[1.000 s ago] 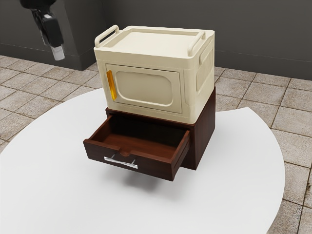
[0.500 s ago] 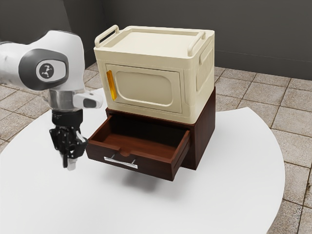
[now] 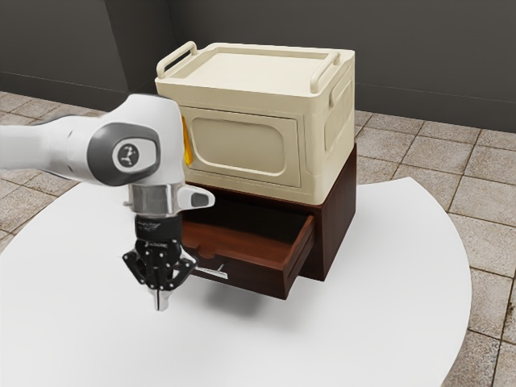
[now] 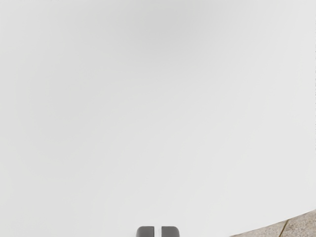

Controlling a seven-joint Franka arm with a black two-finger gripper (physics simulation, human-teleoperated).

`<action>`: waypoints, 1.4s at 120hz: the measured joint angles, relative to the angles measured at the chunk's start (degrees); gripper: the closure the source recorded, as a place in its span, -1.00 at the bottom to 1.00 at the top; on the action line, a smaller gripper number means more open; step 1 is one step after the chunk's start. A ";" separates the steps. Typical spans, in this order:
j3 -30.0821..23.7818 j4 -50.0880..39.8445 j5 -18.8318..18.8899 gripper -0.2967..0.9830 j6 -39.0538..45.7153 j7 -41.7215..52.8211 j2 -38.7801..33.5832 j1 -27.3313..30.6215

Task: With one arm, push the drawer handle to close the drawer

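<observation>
The dark brown drawer [image 3: 256, 278] stands pulled out of its cabinet [image 3: 339, 211]. Part of its silver handle [image 3: 213, 273] shows on the front panel; the arm hides the rest. My gripper [image 3: 162, 304] points down just in front of the drawer's left part in the exterior view, its fingers together and holding nothing. No contact with the handle can be made out. In the wrist view the two fingertips of my gripper [image 4: 158, 231] sit close together above the white table.
On the cabinet rests a cream storage box [image 3: 242, 145] with an orange latch [image 3: 188, 143]. The round white table [image 3: 363, 322] has its curved edge at the exterior view's right, with floor tiles [image 3: 484, 181] beyond; some tile also shows in the wrist view.
From the exterior view's upper left, my arm has come down to the drawer's front, lately shifting rightward and lower. Drawer and box have stayed put.
</observation>
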 joint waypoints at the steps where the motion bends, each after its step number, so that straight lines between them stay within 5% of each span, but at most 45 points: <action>1: 0.00 0.00 0.03 0.68 0.10 -0.19 0.01 -0.02; 113: -0.09 11.39 7.36 0.69 8.36 0.47 14.08 0.40; 168: 0.00 17.91 8.01 0.69 9.32 4.24 19.66 0.68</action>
